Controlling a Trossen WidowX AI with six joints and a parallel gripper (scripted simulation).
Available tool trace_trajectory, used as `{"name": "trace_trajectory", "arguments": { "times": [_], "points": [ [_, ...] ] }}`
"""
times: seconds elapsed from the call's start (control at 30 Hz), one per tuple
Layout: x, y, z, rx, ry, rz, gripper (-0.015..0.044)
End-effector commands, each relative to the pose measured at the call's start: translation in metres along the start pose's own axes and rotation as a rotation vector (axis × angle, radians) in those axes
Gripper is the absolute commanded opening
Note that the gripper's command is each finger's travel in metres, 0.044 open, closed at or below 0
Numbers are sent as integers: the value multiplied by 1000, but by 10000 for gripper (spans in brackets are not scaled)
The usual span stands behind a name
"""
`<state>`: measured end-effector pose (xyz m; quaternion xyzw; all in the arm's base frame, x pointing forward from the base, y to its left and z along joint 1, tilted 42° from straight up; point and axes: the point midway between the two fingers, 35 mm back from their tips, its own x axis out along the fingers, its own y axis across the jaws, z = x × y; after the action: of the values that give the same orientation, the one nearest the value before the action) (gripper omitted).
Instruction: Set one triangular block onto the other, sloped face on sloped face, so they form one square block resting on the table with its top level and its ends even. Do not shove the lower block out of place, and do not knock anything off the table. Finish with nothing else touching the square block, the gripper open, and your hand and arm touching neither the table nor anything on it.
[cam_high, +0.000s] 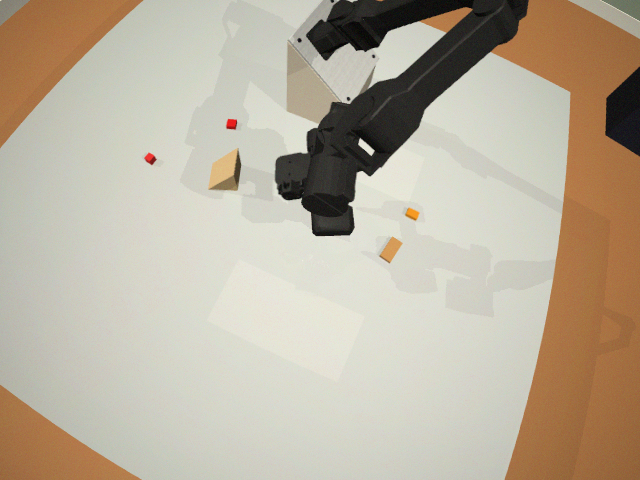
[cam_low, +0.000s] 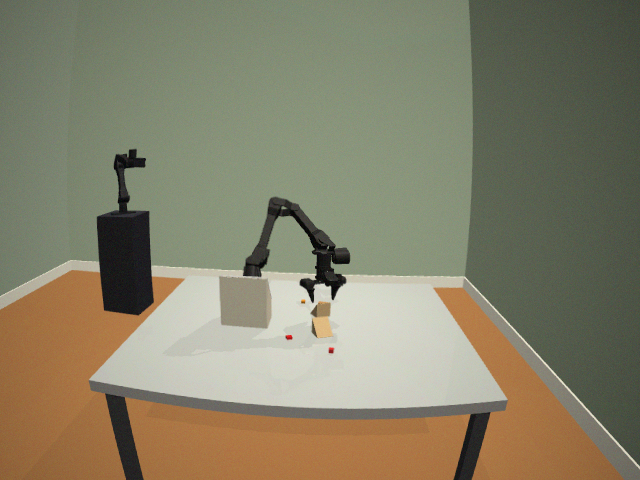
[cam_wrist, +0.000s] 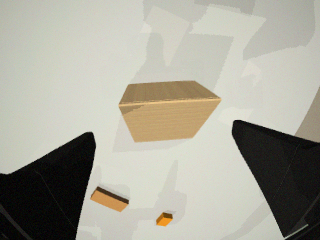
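a tan triangular block (cam_high: 225, 171) rests on the surface (cam_high: 155, 310), near two small red blocks (cam_high: 231, 124) (cam_high: 149, 158). across the arm (cam_high: 439, 77), an orange block (cam_high: 412, 213) lies near a larger orange-brown block (cam_high: 391, 249).
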<state>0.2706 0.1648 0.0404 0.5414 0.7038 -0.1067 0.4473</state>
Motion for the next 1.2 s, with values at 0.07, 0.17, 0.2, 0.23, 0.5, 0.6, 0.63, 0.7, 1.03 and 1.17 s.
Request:
{"name": "trace_trajectory", "arguments": {
  "times": [0.07, 0.17, 0.2, 0.23, 0.5, 0.6, 0.63, 0.7, 1.03, 1.17],
  "points": [
    [-1, 0, 0, -2, 0, 0, 440],
    [0, -1, 0, -5, 8, -9, 440],
    [-1, -2, 2, -8, 25, -24, 440],
    [-2, -4, 7, -12, 56, -45, 440],
    [-30, -4, 48, -3, 408, -26, 440],
    [-33, -3, 52, 1, 435, -7, 440],
    [-33, -3, 52, 1, 435, -7, 440],
    [-33, -3, 52, 1, 435, -7, 440],
    [-25, -3, 50, 1, 430, -8, 440],
    [-18, -2, 48, 2, 426, -9, 440]
  ]
}}
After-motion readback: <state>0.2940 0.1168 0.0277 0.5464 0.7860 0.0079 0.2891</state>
